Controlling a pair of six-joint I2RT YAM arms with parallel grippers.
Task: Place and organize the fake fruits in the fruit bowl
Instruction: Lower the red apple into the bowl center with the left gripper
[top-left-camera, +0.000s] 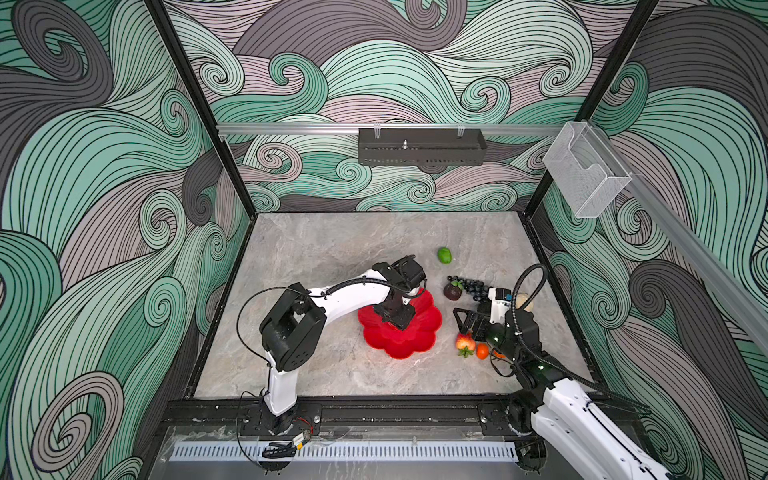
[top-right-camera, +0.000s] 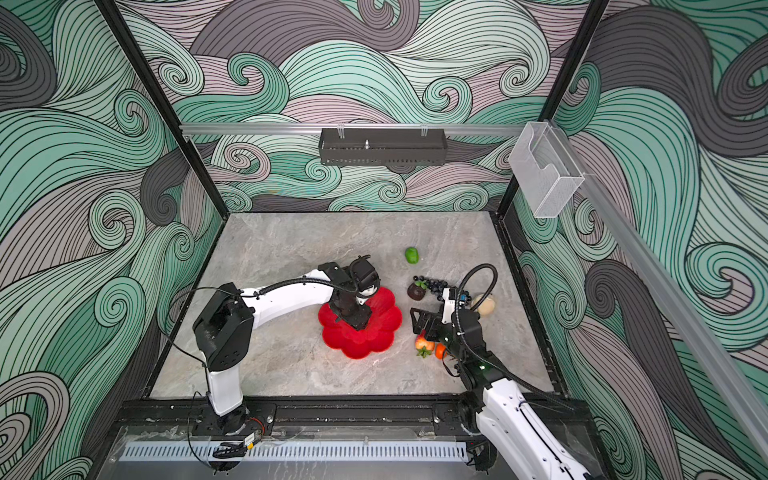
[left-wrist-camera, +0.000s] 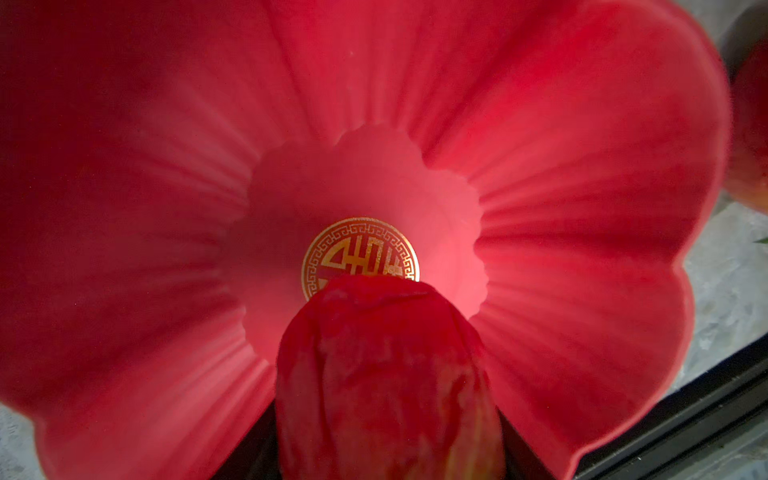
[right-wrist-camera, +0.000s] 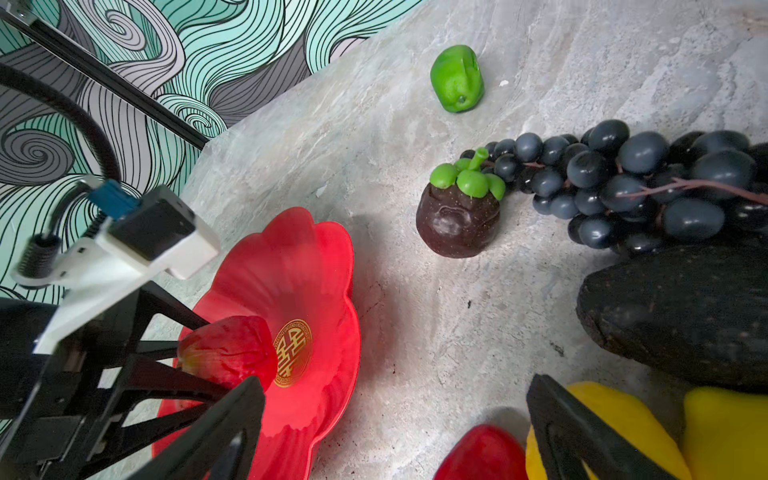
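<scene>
Our left gripper (top-left-camera: 397, 320) grips the red apple (right-wrist-camera: 226, 351), so we lower it onto the fruit bowl (top-left-camera: 424, 332) just beneath, then open gently.

The bowl (right-wrist-camera: 328, 270) is gleaming as glossy red plastic, its gold mark (right-wrist-camera: 292, 353) glinting like foil. The apple (right-wrist-camera: 241, 345) in the left gripper (right-wrist-camera: 214, 357) is shining waxy. Near the right gripper (right-wrist-camera: 395, 432) the avocado (right-wrist-camera: 685, 311) is looking rough and matt, the grapes (right-wrist-camera: 644, 178) smooth.
</scene>
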